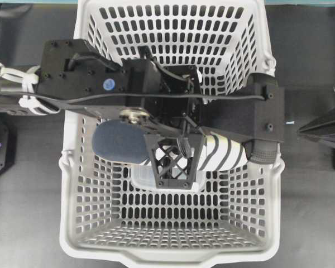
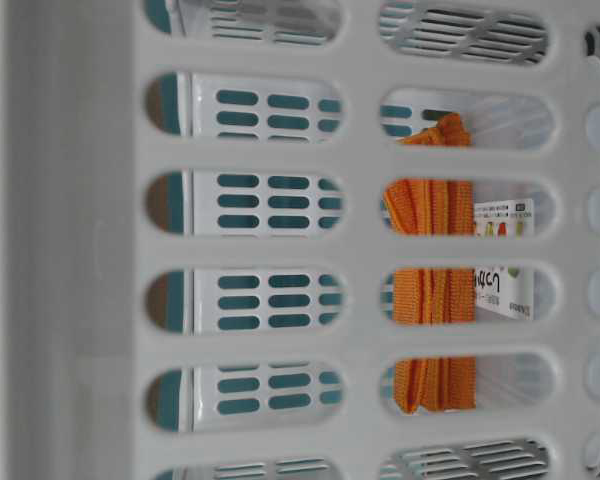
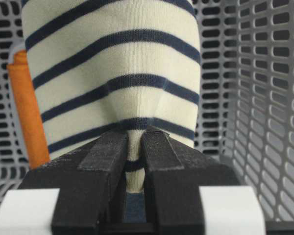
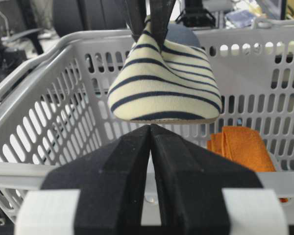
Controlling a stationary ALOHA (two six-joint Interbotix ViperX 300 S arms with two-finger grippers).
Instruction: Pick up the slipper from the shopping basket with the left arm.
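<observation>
The cream slipper with navy stripes [image 1: 226,152] and a solid navy end [image 1: 120,142] hangs across the middle of the light-grey shopping basket [image 1: 72,184]. My left gripper [image 1: 173,156] reaches in from the left and is shut on the slipper's striped fabric. The left wrist view shows the pinched fold between the jaws of the left gripper [image 3: 134,134] and the slipper [image 3: 112,68] hanging beyond. In the right wrist view the slipper [image 4: 166,83] hangs level with the basket rim [image 4: 63,49]. My right gripper [image 4: 150,128] is shut and empty outside the basket, at the right edge of the overhead view [image 1: 304,129].
A folded orange cloth [image 4: 242,147] lies inside the basket, and it also shows in the left wrist view [image 3: 27,112] and through the wall slots [image 2: 435,300]. A clear plastic box [image 1: 142,180] lies on the basket floor under the gripper. A black part [image 1: 268,111] of my left gripper sits at the basket's right rim.
</observation>
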